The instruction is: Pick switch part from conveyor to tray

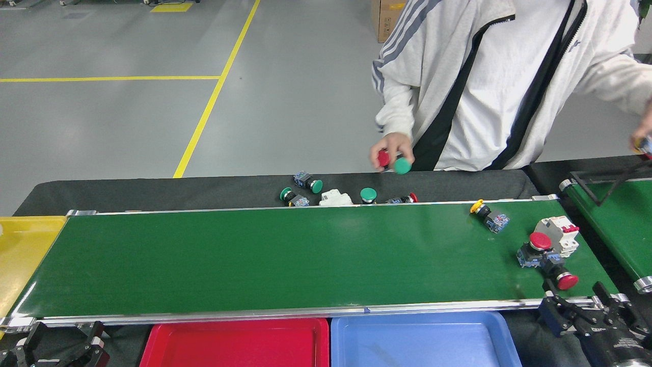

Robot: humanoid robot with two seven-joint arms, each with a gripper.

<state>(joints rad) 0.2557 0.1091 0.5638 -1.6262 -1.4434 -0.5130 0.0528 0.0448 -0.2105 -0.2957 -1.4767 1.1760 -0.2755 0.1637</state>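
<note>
The conveyor (285, 255) runs across the middle of the head view. At its right end lie a yellow-capped switch part (488, 215), a red mushroom switch part (535, 247), another red-capped one (563, 279) and a white breaker (559, 233). Red tray (234, 344) and blue tray (423, 341) sit below the near rail, and a yellow tray (20, 255) stands at the left end. My right gripper (579, 306) is open just below the nearest red-capped part, apart from it. My left gripper (61, 341) is open and empty at the bottom left.
A person stands behind the belt; one hand (392, 159) holds a red and a green switch in the air, the other hand (643, 133) is at the right edge. Several loose switches (305, 189) lie on the black cloth behind the far rail. A narrower green belt (619, 224) angles in at right.
</note>
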